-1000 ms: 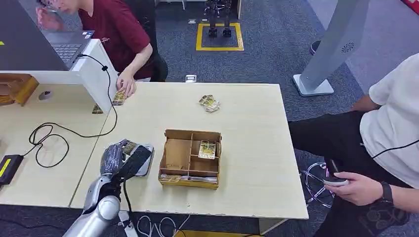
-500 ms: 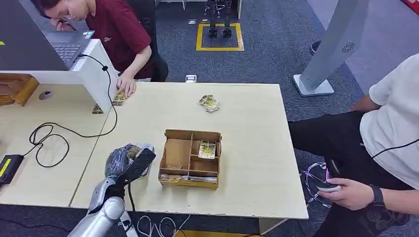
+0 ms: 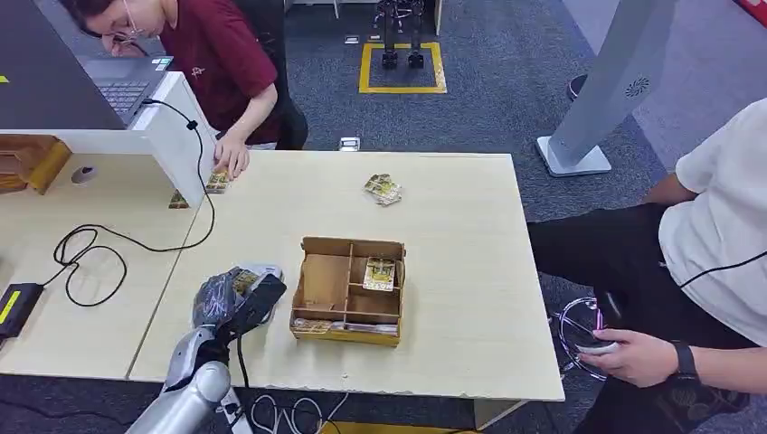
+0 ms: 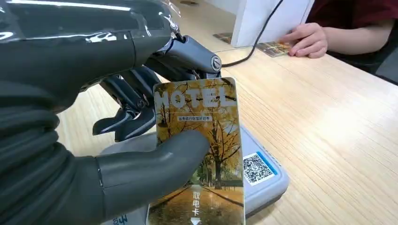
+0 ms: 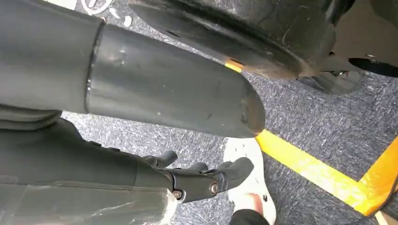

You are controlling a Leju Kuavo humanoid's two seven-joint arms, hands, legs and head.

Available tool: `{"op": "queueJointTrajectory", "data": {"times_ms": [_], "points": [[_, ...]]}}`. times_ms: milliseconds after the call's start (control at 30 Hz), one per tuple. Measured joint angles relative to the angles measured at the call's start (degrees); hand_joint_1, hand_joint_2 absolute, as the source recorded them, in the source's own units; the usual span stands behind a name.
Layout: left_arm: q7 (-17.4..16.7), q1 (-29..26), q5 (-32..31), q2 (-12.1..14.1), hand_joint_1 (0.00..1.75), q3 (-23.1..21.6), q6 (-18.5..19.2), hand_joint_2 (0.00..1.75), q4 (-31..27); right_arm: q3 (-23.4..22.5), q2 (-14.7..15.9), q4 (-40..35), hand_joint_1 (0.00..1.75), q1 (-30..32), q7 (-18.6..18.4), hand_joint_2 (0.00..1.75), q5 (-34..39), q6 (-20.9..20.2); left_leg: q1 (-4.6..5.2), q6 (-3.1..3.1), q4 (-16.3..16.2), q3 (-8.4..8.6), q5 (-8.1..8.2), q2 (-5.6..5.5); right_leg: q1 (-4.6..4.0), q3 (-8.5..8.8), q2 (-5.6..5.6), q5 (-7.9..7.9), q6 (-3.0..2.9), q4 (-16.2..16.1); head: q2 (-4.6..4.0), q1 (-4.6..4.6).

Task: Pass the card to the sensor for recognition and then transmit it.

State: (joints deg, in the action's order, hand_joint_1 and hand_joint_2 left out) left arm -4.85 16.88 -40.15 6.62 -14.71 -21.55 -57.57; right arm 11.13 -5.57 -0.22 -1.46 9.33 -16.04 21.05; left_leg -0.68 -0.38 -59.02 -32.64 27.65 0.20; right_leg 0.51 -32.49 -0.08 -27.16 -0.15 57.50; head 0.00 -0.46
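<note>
So starting on the left side of the desk there's a black cable (image 3: 90, 249) looped on the lighter table, and a person in a dark red shirt (image 3: 213, 59) sitting at the far corner with one hand resting on some cards (image 3: 217, 179). Closer in, the left hand (image 3: 231, 298) has the card (image 4: 202, 140) pinched between its thumb and darker fingers (it's a yellow autumn-tree one that says MOTEL), and it's holding it just above the grey sensor (image 4: 263, 176), the one with the QR sticker. Next over is the cardboard box (image 3: 348, 289) with dividers, one card lying in a far compartment, and a small pile of cards (image 3: 383, 189) further back on the table. The right hand (image 5: 206, 180) hangs down over the carpet, fingers loosely apart, holding nothing. Far right, a person in a white shirt (image 3: 724, 208) sits holding a small device
</note>
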Motion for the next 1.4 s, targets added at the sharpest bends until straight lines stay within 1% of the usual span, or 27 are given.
{"op": "queueJointTrajectory", "data": {"times_ms": [400,500,567,633,700,767,833,900,1067,1200,1400], "points": [[0.02,0.24,-0.22,-0.33,1.75,0.00,0.06,1.75,1.33,0.04,0.00,0.00,0.00,0.00,0.00,0.00,-0.02,-0.02,0.00,0.00,0.00,0.00,0.00,0.00,0.00,0.01,0.00,0.00,0.00,0.00,-0.02,0.00],[1.55,0.24,1.59,-0.39,1.75,0.02,1.53,1.75,1.33,0.04,0.00,0.00,0.00,0.01,0.02,0.00,-0.02,-0.02,0.00,0.00,0.00,0.00,0.00,0.00,0.00,0.02,0.00,0.00,0.00,0.00,0.00,0.00],[2.65,0.19,3.68,-0.42,1.75,0.02,3.00,1.75,0.79,0.04,0.00,0.00,0.00,0.02,0.00,0.00,0.00,-0.02,0.00,0.01,0.00,0.00,-0.01,-0.01,0.00,0.02,-0.01,0.00,0.00,0.00,0.00,0.00],[4.40,0.02,7.46,-0.42,1.75,0.07,4.88,1.75,-0.33,0.04,0.00,0.00,0.00,0.02,0.02,0.00,-0.02,-0.02,0.00,0.02,0.00,0.00,-0.02,-0.02,0.00,0.02,-0.02,0.00,0.00,0.00,0.00,0.00],[7.46,-0.14,15.89,-0.39,1.75,0.42,7.11,1.75,-2.47,0.04,0.00,0.00,0.00,0.06,0.07,0.00,-0.04,0.00,0.00,0.02,0.00,-0.01,-0.03,-0.02,0.00,0.02,-0.03,0.00,0.00,0.00,0.00,0.00],[9.48,-0.12,23.34,-0.39,1.75,0.74,7.30,1.75,-4.71,0.04,0.00,0.00,0.00,0.09,0.13,0.00,-0.07,0.04,0.00,0.01,0.00,-0.01,-0.03,-0.02,0.00,0.02,-0.03,0.00,0.00,0.00,0.00,0.00],[11.00,0.04,29.28,-0.42,1.75,1.29,6.25,1.75,-7.35,0.04,0.00,0.00,0.00,0.13,0.15,0.00,-0.13,0.22,0.00,0.01,0.00,-0.01,-0.03,0.00,0.00,0.00,-0.01,0.04,0.00,0.00,0.00,0.00],[12.46,0.59,31.96,-0.31,1.75,1.68,4.48,1.75,-9.49,0.04,-0.18,0.00,0.00,0.16,-0.13,0.00,-0.11,1.03,0.00,0.01,0.00,-0.02,-0.03,0.00,0.00,-0.01,-0.01,0.04,0.00,0.00,0.00,0.00],[15.04,2.23,32.59,0.07,1.75,2.43,1.44,1.75,-12.94,0.04,-0.26,0.00,0.00,0.13,-0.22,0.00,-1.18,0.33,-0.01,0.01,0.00,-0.01,-0.04,-0.01,0.00,-0.01,-0.02,0.04,-0.01,0.01,0.00,0.00],[16.02,2.67,32.55,0.13,1.75,2.80,-0.43,1.75,-14.01,0.04,-0.24,0.00,0.00,0.13,-0.04,0.00,-1.40,-0.02,-0.01,0.01,0.00,-0.01,-0.04,0.01,0.00,-0.01,0.00,0.04,-0.01,0.01,0.00,0.00],[16.44,2.96,32.41,0.13,1.75,3.08,-1.05,1.75,-14.08,0.04,-0.24,0.00,0.00,0.11,-0.04,0.00,-2.01,-0.02,0.00,0.01,0.00,-0.02,-0.04,-0.01,0.00,-0.01,0.00,0.04,0.00,0.01,0.00,0.00]]}}
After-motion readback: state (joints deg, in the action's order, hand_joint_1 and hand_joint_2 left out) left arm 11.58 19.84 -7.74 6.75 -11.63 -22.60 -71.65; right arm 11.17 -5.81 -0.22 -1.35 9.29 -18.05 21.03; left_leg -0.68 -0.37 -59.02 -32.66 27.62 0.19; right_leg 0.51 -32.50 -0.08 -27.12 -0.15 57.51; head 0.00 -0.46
